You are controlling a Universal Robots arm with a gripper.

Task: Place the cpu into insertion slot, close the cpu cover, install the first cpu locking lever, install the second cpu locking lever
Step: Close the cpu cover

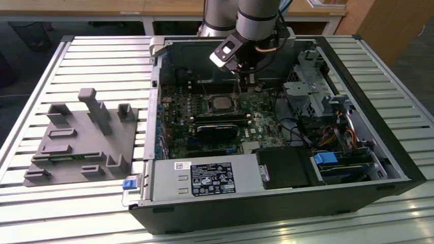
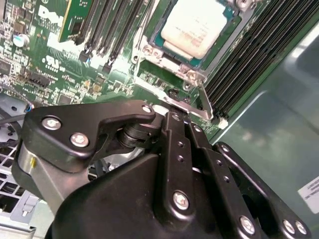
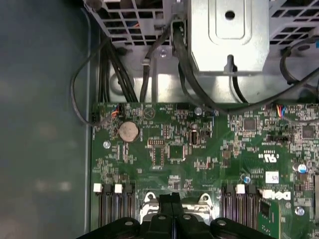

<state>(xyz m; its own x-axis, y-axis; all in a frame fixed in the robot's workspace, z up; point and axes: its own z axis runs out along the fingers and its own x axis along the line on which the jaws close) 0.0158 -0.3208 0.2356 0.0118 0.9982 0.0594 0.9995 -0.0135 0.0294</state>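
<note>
- Slats run across the table point(image 1: 68, 56), and a grey fixture point(image 1: 81, 142) lies on it at the exterior view's left, well apart from the arm.
- Just beside the fixture, toward the exterior view's right, a black computer case point(image 1: 271, 213) lies open with its green board point(image 1: 180, 112) facing up.
- Near the board's middle the cpu point(image 1: 220, 104) sits in the insertion slot point(image 1: 207, 103), its silvery top showing.
- In the second wrist view the cpu point(image 2: 192, 25) lies flat with the cpu cover point(image 2: 167, 60) framing it, between rows of black memory slots point(image 2: 249, 55).
- A thin silvery locking lever point(image 2: 192, 109) runs along the socket's near edge.
- The gripper point(image 1: 245, 76) hangs just beyond the cpu in the exterior view. In both wrist views its fingers point(image 2: 172, 144) point(image 3: 164, 219) are pressed together with nothing seen between them. The tips point(image 2: 172, 117) are right at the lever, but contact cannot be told.
- A metal drive cage point(image 1: 312, 86) fills the case at the exterior view's right.
</note>
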